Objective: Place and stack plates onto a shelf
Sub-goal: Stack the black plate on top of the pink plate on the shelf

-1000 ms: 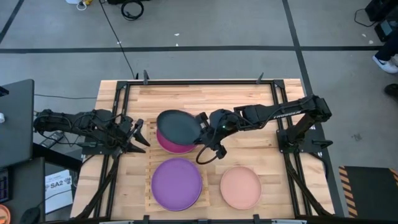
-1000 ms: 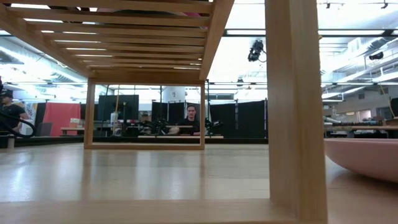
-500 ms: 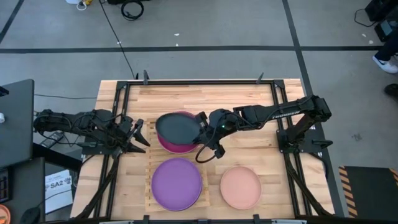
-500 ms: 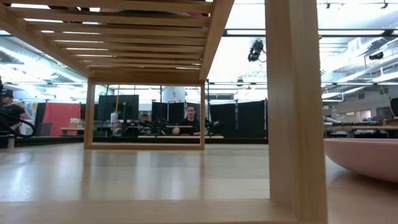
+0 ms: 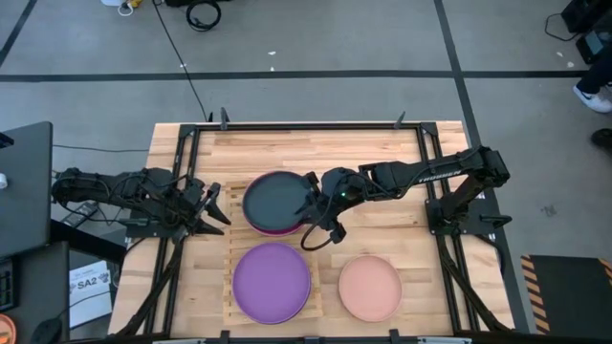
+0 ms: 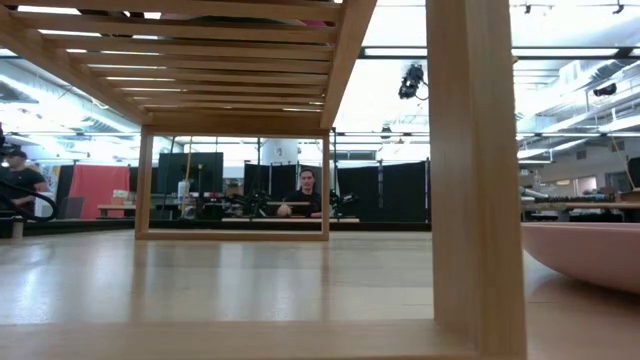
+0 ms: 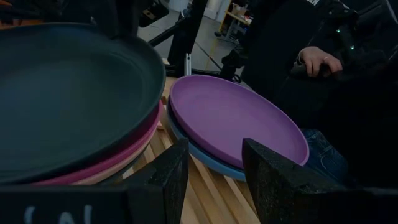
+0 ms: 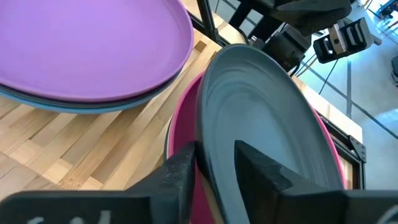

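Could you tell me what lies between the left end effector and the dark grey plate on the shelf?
In the high view, only bare shelf slats separate the left end effector from the dark grey plate; the left wrist view shows nothing else there.

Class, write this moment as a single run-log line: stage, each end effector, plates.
stage: releasing | right end effector: at dark grey plate rim, atop magenta plate | left end effector: open, waiting beside shelf | salmon plate: on table
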Robot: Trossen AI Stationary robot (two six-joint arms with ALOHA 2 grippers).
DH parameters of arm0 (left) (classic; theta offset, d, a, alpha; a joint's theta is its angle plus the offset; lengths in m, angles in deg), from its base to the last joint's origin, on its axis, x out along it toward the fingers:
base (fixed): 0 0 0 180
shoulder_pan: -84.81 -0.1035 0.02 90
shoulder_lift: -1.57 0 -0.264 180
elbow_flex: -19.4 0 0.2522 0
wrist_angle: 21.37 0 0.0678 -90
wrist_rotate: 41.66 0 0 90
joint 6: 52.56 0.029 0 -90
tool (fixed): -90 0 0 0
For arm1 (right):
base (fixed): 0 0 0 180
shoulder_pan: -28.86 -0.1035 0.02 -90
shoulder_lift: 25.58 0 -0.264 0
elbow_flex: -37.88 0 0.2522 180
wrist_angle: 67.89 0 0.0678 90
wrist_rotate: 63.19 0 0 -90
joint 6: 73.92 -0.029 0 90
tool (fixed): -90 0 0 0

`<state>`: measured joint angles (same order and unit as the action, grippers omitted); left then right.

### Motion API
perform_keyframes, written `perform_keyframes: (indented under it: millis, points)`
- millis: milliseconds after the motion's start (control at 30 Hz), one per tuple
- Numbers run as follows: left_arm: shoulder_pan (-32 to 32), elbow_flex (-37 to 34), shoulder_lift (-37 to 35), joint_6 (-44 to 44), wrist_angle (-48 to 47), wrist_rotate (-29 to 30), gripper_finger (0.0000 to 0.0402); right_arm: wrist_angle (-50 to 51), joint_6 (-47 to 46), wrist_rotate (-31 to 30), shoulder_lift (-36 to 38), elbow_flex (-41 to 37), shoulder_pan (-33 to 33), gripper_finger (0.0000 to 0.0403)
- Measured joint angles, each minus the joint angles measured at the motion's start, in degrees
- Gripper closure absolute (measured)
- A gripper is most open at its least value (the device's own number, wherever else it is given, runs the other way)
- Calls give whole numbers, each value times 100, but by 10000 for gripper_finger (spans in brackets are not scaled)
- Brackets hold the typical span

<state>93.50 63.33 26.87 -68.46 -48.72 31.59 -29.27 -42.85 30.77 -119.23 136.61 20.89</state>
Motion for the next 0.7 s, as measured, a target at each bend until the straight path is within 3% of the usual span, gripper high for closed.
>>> perform_keyframes:
  millis: [233,367,700]
  points:
    - [0,0,0,0,0,0,246,-6,0,-11,0,0,0,248]
    - [1,0,0,0,-1,0,246,-153,0,-342,0,0,-7,236]
    - [2,0,2,0,0,0,246,-821,0,-640,0,0,-37,231]
